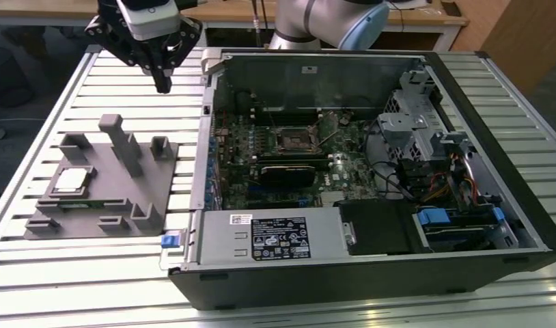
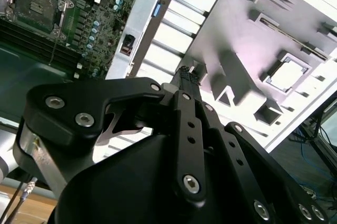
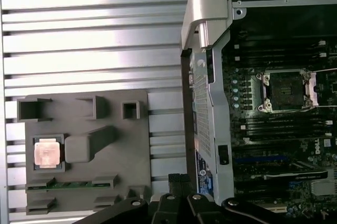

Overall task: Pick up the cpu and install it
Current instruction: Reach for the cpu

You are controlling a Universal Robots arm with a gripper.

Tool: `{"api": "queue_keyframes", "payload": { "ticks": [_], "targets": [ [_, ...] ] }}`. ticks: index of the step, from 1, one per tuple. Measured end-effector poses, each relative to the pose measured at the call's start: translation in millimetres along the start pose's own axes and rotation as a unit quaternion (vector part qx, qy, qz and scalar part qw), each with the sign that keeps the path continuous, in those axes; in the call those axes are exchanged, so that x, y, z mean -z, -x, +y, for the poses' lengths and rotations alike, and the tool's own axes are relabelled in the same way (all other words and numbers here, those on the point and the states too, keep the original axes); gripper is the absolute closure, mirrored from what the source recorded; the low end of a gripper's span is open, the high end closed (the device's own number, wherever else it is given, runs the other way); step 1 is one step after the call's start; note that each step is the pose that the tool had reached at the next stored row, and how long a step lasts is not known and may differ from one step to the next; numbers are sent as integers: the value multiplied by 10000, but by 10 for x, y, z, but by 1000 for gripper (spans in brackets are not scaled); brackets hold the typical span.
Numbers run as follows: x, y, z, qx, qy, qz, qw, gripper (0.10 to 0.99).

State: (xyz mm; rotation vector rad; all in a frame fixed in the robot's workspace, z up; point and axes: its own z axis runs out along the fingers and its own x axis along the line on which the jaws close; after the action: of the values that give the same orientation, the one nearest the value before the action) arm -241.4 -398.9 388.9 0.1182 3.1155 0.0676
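One gripper (image 1: 161,85) hangs tips-down, closed up w/ nothing held, well apart from cpu (image 1: 70,180) in grey fixture (image 1: 112,191).

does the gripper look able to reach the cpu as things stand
Probably yes: the cpu lies uncovered in the fixture and the gripper hangs free nearby, though a post stands beside the cpu.

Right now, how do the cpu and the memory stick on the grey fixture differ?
The cpu is square with a pale metal top; the memory stick is long, narrow and green. The cpu lies in a square recess; the memory stick sits in a long slot at the edge of the grey fixture. Both rest on that fixture, apart from the end effector.
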Motion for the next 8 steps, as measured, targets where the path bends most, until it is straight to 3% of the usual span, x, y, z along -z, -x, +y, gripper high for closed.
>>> {"api": "queue_keyframes", "payload": {
  "ticks": [8],
  "targets": [
    [-1, -64, -5, 0, 0, 0, 10000, 980]
  ]
}}
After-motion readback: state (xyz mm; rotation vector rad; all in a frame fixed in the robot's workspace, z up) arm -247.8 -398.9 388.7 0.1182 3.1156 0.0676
